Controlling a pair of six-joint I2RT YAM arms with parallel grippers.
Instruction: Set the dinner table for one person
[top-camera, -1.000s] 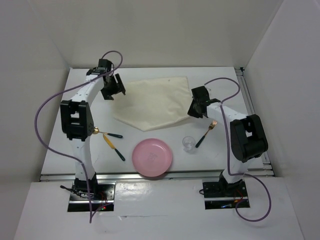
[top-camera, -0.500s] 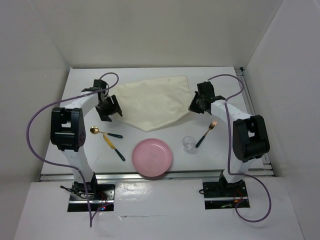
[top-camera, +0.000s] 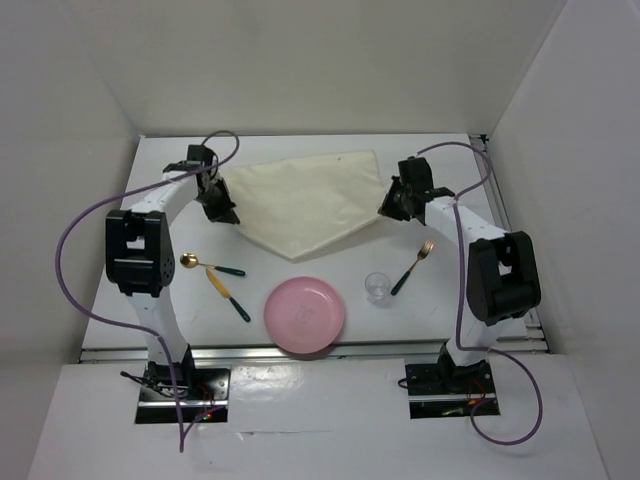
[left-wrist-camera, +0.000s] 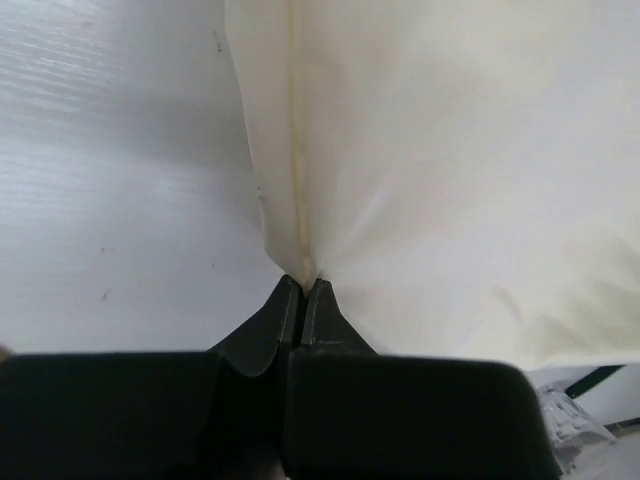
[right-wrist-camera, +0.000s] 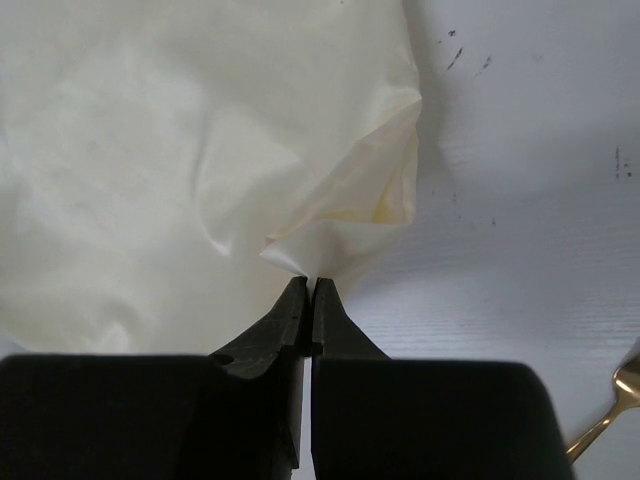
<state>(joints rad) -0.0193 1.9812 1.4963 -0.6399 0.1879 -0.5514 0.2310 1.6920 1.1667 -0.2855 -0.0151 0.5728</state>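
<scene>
white tabletop (top-camera: 440, 310) spans the walled bay, under everything. left tool (left-wrist-camera: 303, 283) closed, pinching l. edge of cream cloth (top-camera: 310, 200). right tool (right-wrist-camera: 310, 283) closed on its r. corner fold. cloth lies flat-ish, far centre. pink plate (top-camera: 305, 315) near edge, centre. glass (top-camera: 377, 287) + fork (top-camera: 412, 267) to its r., spoon (top-camera: 210, 266) + knife (top-camera: 228, 294) to its l.

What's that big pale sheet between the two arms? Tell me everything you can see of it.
A cream cloth, thin and soft-looking, faintly wrinkled, with a stitched hem. It lies mostly flat on the white table, far middle, skewed so one corner points at the pink plate. The left gripper has its jaws shut on its left edge, the right gripper on its right corner; the fabric puckers at both pinches.
</scene>
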